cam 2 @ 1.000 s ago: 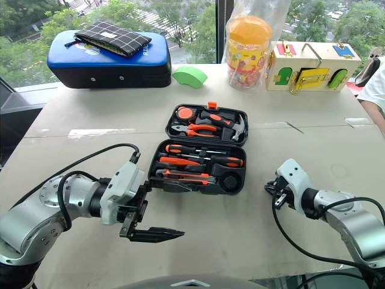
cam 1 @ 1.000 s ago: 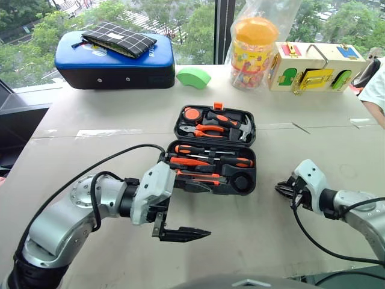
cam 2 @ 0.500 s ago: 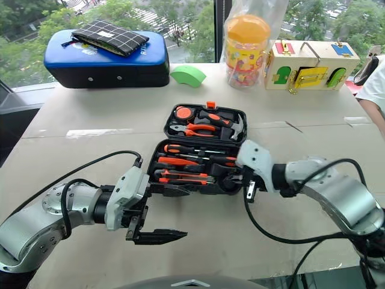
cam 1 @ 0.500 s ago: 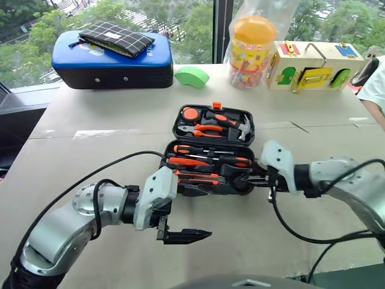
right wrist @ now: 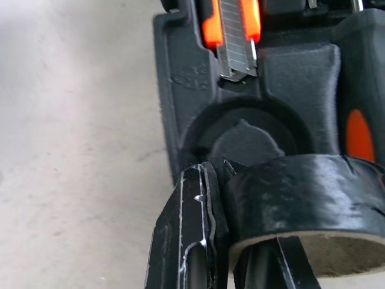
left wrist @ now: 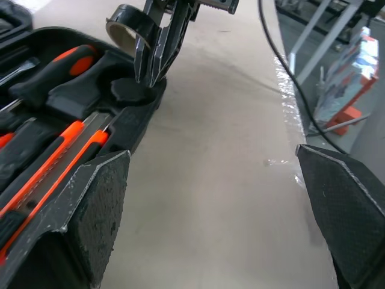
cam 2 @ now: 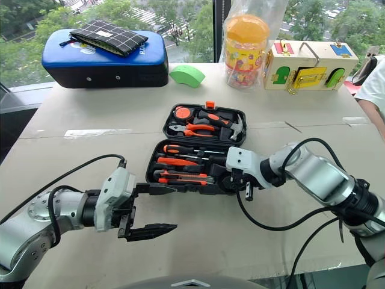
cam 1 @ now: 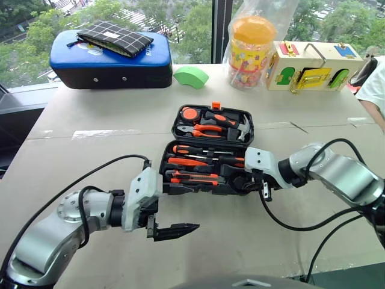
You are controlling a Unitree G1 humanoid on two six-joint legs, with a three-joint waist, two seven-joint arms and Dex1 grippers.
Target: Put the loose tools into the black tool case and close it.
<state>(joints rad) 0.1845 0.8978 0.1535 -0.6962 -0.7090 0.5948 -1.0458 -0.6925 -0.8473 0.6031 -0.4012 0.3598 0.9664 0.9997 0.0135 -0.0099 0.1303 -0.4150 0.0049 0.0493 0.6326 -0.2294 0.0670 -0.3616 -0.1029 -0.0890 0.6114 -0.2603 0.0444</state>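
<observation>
Head eyes look down over the table [cam 1: 90, 120]; both wrist views closely share the black tool case [left wrist: 72, 114].

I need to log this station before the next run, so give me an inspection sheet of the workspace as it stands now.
Surface: beige table, bare around the case.
Job's things: black tool case lying open, orange-and-black tools seated in its recesses; tape roll held above the round recess.
Clutter: blue-topped case, checked pouch, green block, orange-lidded jar, wooden latch box.
Grippers: right gripper shut on tape roll at the case's near right corner; left gripper open, holding nothing.
Cables: black cables looping along both arms.
Surroundings: window with trees; a person's sleeve at the right edge.
</observation>
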